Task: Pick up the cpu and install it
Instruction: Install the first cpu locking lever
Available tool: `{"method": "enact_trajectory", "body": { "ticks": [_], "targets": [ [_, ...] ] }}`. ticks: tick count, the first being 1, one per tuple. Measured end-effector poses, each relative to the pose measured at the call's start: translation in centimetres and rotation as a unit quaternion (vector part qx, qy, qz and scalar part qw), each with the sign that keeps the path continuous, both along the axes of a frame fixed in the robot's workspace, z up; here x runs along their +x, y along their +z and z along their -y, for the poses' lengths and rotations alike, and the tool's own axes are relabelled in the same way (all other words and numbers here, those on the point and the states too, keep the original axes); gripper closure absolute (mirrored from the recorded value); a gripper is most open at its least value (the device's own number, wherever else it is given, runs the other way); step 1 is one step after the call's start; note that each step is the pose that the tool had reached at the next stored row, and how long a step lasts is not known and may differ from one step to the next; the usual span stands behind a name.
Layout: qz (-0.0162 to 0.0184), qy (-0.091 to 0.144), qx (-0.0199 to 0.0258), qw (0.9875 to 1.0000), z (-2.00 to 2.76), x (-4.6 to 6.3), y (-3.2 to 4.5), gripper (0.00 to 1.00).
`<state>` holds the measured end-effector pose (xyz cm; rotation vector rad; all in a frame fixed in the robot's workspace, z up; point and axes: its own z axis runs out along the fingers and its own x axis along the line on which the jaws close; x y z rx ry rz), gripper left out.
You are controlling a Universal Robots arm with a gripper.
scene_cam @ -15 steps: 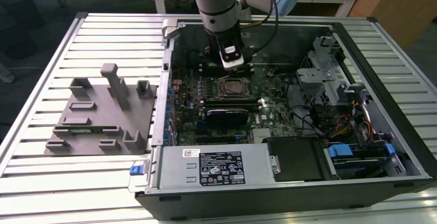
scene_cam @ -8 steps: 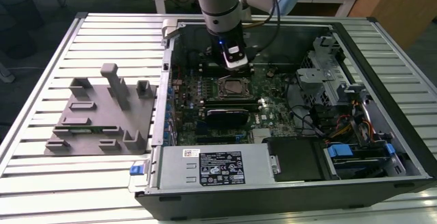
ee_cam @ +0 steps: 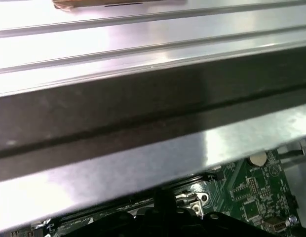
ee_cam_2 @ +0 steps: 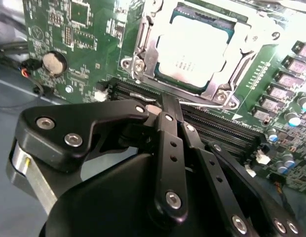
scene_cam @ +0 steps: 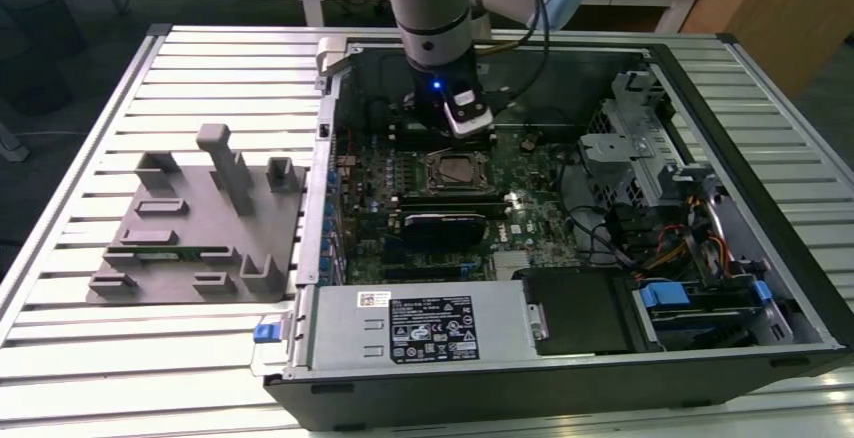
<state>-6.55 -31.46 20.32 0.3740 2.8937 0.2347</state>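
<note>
The cpu (ee_cam_2: 192, 48), a pale silver square chip, lies flat inside its metal socket frame (ee_cam_2: 143, 54) on the green motherboard (ee_cam_2: 54, 29). My gripper (ee_cam_2: 167, 104) hangs just beside the socket, over the black memory slots (ee_cam_2: 212, 128), with its black fingers (ee_cam_2: 169, 148) drawn together and nothing between them. In the exterior view the gripper (scene_cam: 474, 136) sits inside the open computer case, just behind the socket (scene_cam: 457, 169). In the first wrist view the gripper's dark body (ee_cam: 163, 219) shows below the case's metal wall (ee_cam: 143, 163).
A grey tray (scene_cam: 194, 223) with upright posts stands on the slatted table at the exterior view's left. The case holds a power supply (scene_cam: 414, 323) at the front, a drive cage (scene_cam: 627, 148) and loose cables (scene_cam: 667, 248) at the right. A coin cell (ee_cam_2: 53, 63) sits on the board.
</note>
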Motion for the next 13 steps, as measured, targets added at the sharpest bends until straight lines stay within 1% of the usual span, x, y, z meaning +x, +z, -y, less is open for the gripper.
{"method": "enact_trajectory", "body": {
  "ticks": [8, 13],
  "targets": [
    [-0.0001, 0.002, -0.0002, 1.0000, -0.17, 0.60, -0.20, 0.89],
    [-0.0001, -0.006, -0.0006, 1.0000, -0.33, 0.62, -0.30, 0.89]
  ]
}}
